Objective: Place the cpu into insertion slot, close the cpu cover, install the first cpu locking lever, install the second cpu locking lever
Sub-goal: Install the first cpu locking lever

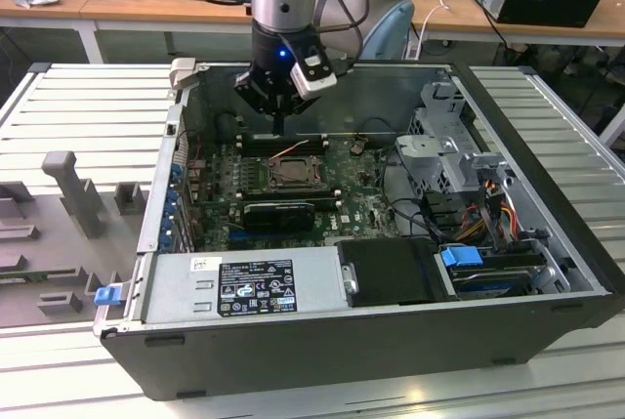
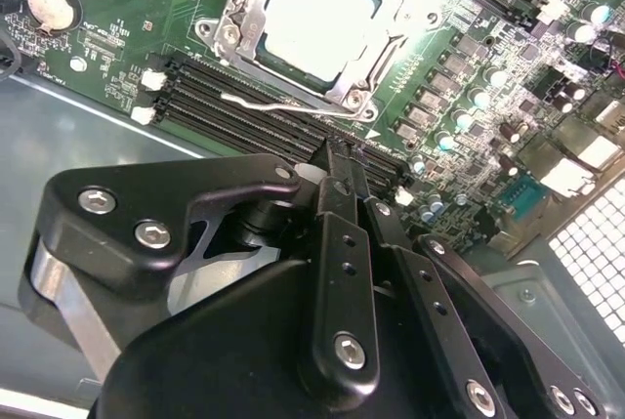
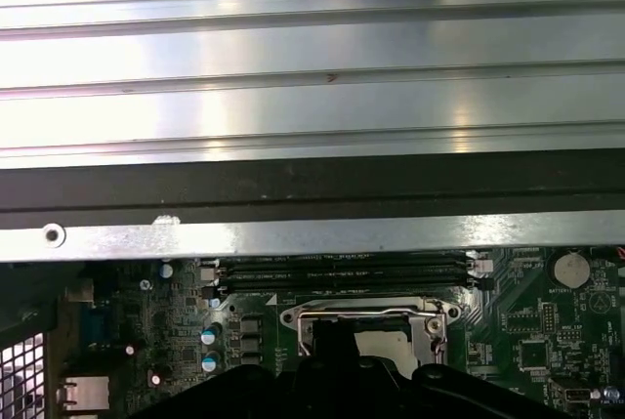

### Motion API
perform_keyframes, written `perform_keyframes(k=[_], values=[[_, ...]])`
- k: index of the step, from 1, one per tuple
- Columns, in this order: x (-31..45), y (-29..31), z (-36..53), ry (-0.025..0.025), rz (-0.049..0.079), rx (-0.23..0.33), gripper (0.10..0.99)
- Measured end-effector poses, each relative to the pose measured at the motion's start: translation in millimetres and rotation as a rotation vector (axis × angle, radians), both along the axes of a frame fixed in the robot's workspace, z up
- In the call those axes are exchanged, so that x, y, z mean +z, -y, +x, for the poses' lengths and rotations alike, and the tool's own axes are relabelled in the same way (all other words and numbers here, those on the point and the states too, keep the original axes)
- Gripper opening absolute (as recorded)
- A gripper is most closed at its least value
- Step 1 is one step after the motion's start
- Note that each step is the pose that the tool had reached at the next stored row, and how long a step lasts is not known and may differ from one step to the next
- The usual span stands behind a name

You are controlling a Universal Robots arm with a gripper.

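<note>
In the second wrist view the gripper fills the near ground, its black fingers drawn together into one narrow tip, clenched with nothing between them. The tip hangs just above the black memory slots, beside a thin silver locking lever that juts out free from the socket's near edge; whether the tip touches the lever cannot be told.

Just past the lever sits the socket, with the cpu lying flat in it, pale top up, its edges square with the socket frame. The cpu cover lies down around it, framing the chip through its window.

In the exterior view the gripper stands upright inside the open computer case, over the board's far part, just behind the socket. A long black card lies nearer than the socket. The case's far wall stands close behind the gripper; the drive cage is well apart toward the exterior view's right. The case rests on a slatted bench.
</note>
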State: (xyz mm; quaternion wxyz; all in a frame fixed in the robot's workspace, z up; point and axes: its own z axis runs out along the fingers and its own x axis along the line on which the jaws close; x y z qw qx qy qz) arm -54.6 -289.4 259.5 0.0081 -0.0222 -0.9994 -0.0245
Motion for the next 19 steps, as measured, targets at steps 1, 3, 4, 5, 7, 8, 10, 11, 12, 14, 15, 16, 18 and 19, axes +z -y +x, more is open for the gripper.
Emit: perform_keyframes(k=[1, 3, 4, 5, 7, 8, 10, 11, 12, 14, 15, 16, 18, 19], values=[[0.0, 0.0, 0.3, 0.0000, 0.000, 0.000, 0.106], [0.0, 0.0, 1.0, 0.0000, 0.000, 0.000, 0.106], [0.0, 0.0, 1.6, 0.0000, 0.000, 0.000, 0.106], [-0.1, 0.0, 1.8, 0.0000, 0.000, 0.000, 0.106], [-0.1, 0.0, 2.5, 0.0000, 0.000, 0.000, 0.106], [-0.1, 0.0, 3.1, 0.0000, 0.000, 0.000, 0.106], [-0.1, 0.0, 3.9, 0.0001, 0.000, 0.000, 0.106], [-0.1, 0.0, 4.2, 0.0000, 0.000, 0.000, 0.106], [-0.2, 0.0, 4.6, 0.0000, 0.000, 0.000, 0.106], [-0.2, 0.0, 5.4, 0.0000, 0.000, 0.000, 0.106], [-0.2, 0.0, 5.7, 0.0001, 0.000, 0.000, 0.106], [-0.2, 0.0, 5.9, 0.0000, 0.000, 0.000, 0.106], [-0.2, 0.0, 6.6, 0.0000, 0.000, 0.000, 0.106], [-0.2, 0.0, 6.9, 0.0000, 0.000, 0.000, 0.106]])
